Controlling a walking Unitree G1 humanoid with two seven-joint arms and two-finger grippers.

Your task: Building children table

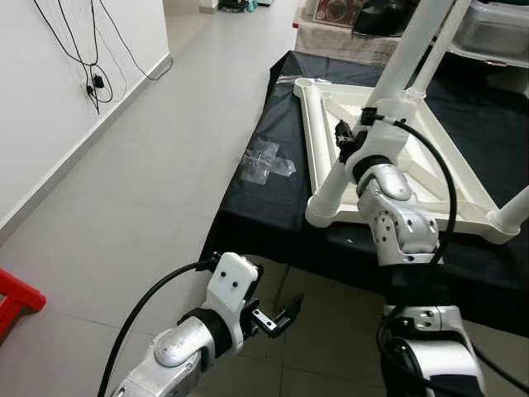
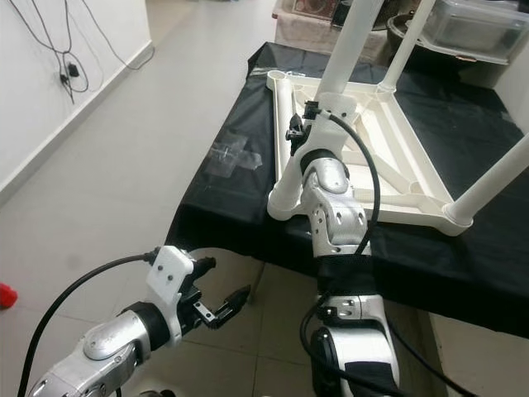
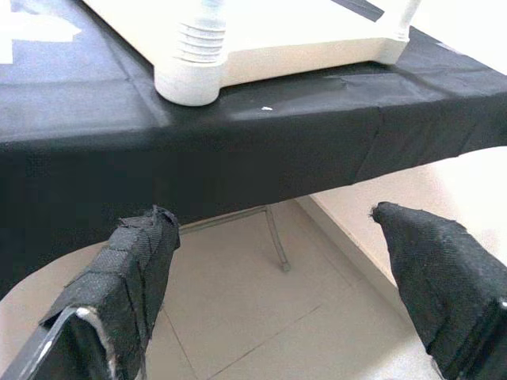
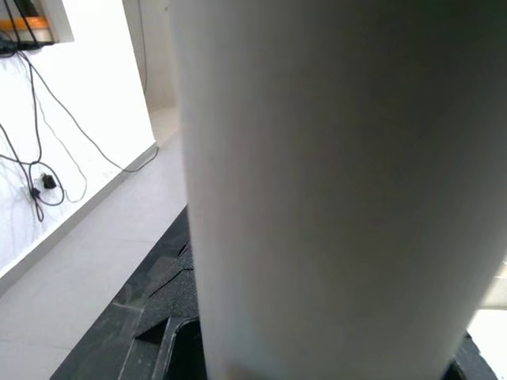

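A white children's table frame (image 1: pixel 413 219) lies upside down on a black cloth-covered table (image 1: pixel 264 207), its legs pointing up. My right gripper (image 1: pixel 355 132) is raised to the near-left leg (image 1: pixel 397 66) just above its corner socket and looks shut on it. That leg (image 4: pixel 333 198) stands very close in the right wrist view. My left gripper (image 1: pixel 277 318) hangs open and empty below the table's front edge, over the floor. Its black fingers (image 3: pixel 135 269) point at the corner socket (image 3: pixel 190 79) above the cloth's edge.
A crumpled clear plastic wrapper (image 1: pixel 269 161) lies on the cloth left of the frame. Other legs (image 1: pixel 512 211) rise at the right and back. Boxes and a plastic bin (image 2: pixel 475 29) stand behind. Cables (image 1: pixel 91 83) hang on the left wall; a red object (image 1: pixel 12 298) is on the floor.
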